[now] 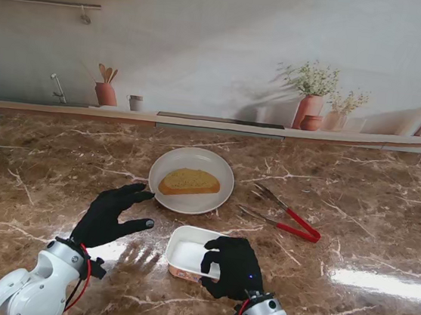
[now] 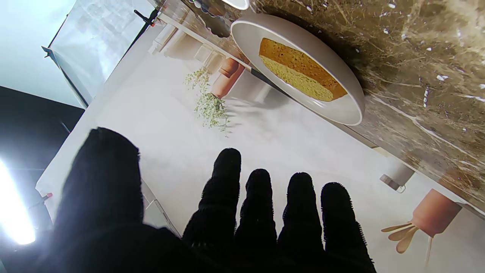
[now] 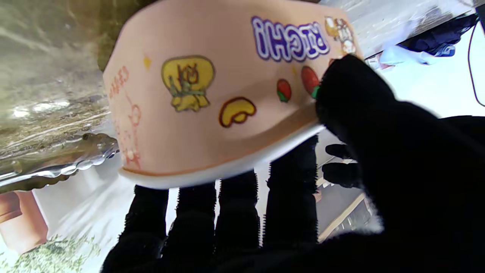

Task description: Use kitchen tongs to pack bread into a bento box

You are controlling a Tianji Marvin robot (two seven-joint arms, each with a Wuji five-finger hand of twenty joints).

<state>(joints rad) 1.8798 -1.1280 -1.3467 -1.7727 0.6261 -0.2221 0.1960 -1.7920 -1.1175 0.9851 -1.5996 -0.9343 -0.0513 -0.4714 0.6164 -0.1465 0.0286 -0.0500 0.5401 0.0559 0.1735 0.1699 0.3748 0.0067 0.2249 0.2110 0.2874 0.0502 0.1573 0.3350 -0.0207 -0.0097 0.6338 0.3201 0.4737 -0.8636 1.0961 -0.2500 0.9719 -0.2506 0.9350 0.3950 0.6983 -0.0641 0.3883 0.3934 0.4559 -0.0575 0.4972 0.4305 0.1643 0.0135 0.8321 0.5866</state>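
Observation:
A slice of bread (image 1: 189, 182) (image 2: 299, 70) lies on a white plate (image 1: 213, 201) (image 2: 350, 110) in the middle of the table. Red-handled tongs (image 1: 289, 219) rest on the marble to the plate's right. Nearer to me sits the bento box (image 1: 187, 251) (image 3: 212, 102), white inside, peach outside with cartoon stickers. My right hand (image 1: 233, 266) (image 3: 379, 151) is shut on its right rim, fingers inside and thumb on the outer wall. My left hand (image 1: 109, 214) (image 2: 242, 220) hovers open to the box's left, fingers spread, holding nothing.
A brown marble table top (image 1: 58, 163) runs to a ledge at the back. The wall backdrop shows a pot of utensils (image 1: 105, 91), a cup (image 1: 135, 102) and plant pots (image 1: 311, 102).

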